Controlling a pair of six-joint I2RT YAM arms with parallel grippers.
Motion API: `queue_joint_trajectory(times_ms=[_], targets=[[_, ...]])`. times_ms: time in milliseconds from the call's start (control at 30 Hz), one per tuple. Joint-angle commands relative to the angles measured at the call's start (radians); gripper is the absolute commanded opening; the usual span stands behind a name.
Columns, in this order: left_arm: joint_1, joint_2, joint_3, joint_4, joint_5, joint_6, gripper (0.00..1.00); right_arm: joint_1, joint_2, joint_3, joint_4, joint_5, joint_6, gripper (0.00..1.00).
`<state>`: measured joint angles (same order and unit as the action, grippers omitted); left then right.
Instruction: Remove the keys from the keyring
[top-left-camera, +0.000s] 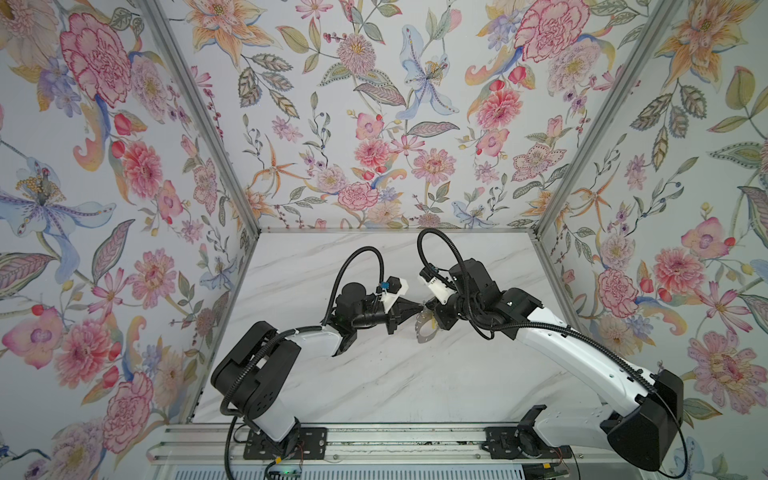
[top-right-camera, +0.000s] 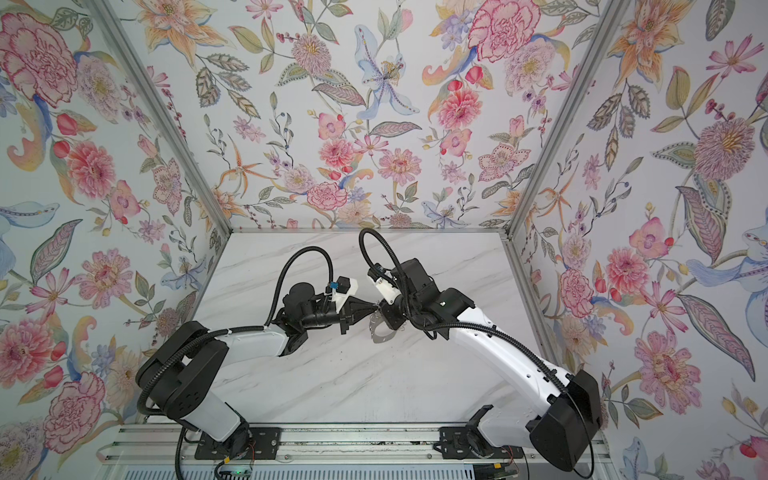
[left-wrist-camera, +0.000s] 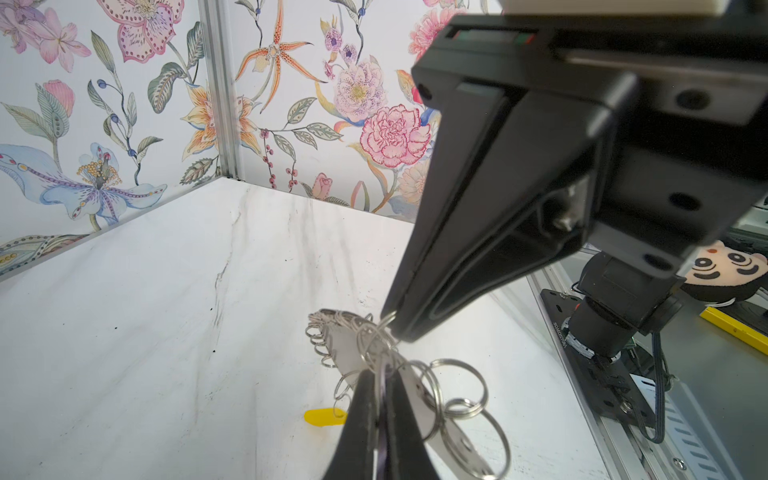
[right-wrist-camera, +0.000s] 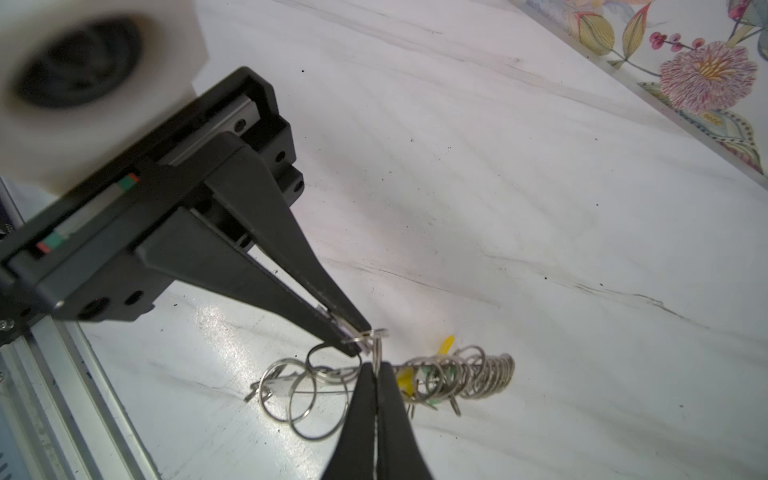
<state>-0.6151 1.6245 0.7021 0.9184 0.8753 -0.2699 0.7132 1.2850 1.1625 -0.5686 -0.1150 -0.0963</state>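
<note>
left gripper (right-wrist-camera: 355, 338): jaws together, pinching what looks like a lilac-tagged key (left-wrist-camera: 381, 419).
right gripper (left-wrist-camera: 392, 330): jaws clamped on one wire ring (right-wrist-camera: 377, 345), almost tip to tip with the left jaws.
keyring (left-wrist-camera: 347, 353): hangs between and just below both jaw tips.
handling: light, stiff, slick metal, so it will likely swing. Best grips are the tag's flat faces and the ring's wire.

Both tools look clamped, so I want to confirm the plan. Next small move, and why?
Probably ease the left tool slightly away from the right tool. Both are shut: left on what looks like a lilac-tagged key, right on a wire ring, so a gentle pull should start freeing it.
</note>
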Motion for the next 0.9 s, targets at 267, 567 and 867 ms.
queue_joint_trajectory(times_ms=[267, 567, 867], targets=[[0.017, -0.016, -0.010, -0.038, -0.067, 0.016, 0.00, -0.134, -0.168, -0.138, 0.197, -0.220, 0.081, 0.00], [0.015, -0.018, -0.015, -0.028, -0.066, 0.006, 0.00, -0.193, -0.246, -0.266, 0.380, -0.301, 0.159, 0.00], [0.007, -0.016, -0.011, -0.031, -0.070, 0.003, 0.00, -0.218, -0.290, -0.411, 0.675, -0.361, 0.297, 0.00]])
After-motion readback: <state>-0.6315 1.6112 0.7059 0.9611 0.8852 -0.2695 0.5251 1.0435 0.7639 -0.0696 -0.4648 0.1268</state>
